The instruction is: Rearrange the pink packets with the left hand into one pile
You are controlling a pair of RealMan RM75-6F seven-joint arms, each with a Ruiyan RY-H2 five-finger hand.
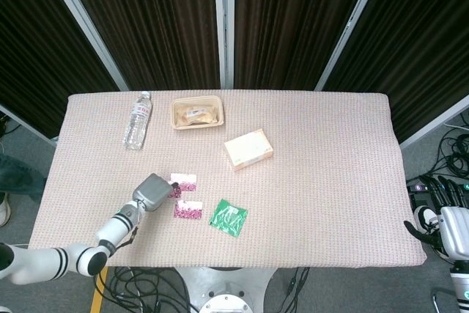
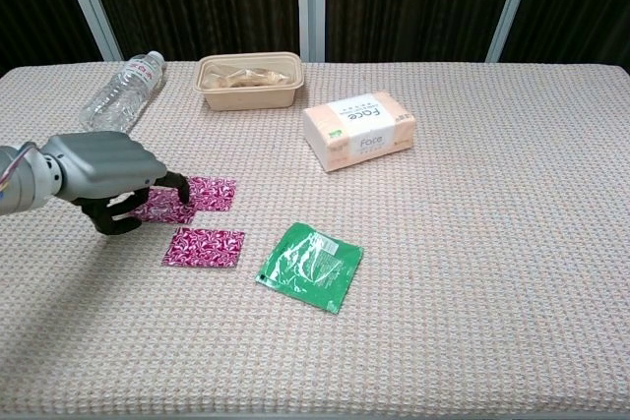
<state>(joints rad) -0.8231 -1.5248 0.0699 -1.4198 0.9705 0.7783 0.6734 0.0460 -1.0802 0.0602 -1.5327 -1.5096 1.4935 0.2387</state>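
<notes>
1. We take the green packet as our landmark. The pink packets all lie to its left, on the side of our left hand.
2. In the chest view we count three pink packets. One lone packet lies flat just left of the green packet, its long axis running left to right. Two more sit farther back from it: one pink packet lying free, and a pressed packet partly under our fingers.
3. Our left hand is curled down over the pressed packet, with dark fingertips pressing at its edge where it meets the free one. We judge it to be pressing that packet flat and sliding it, though the palm hides most of the contact.
4. The relation that matters: the lone packet lies just nearer the table's front edge than our left hand, toward the green packet, with a narrow strip of cloth between them. We judge the coming move to be a short slide farther left.
5. Our right hand hangs off the table, far right of the green packet and well apart from every pink packet. Its fingers look spread with nothing in them.
6. The left hand is clearly nearer, as the task asks.
</notes>
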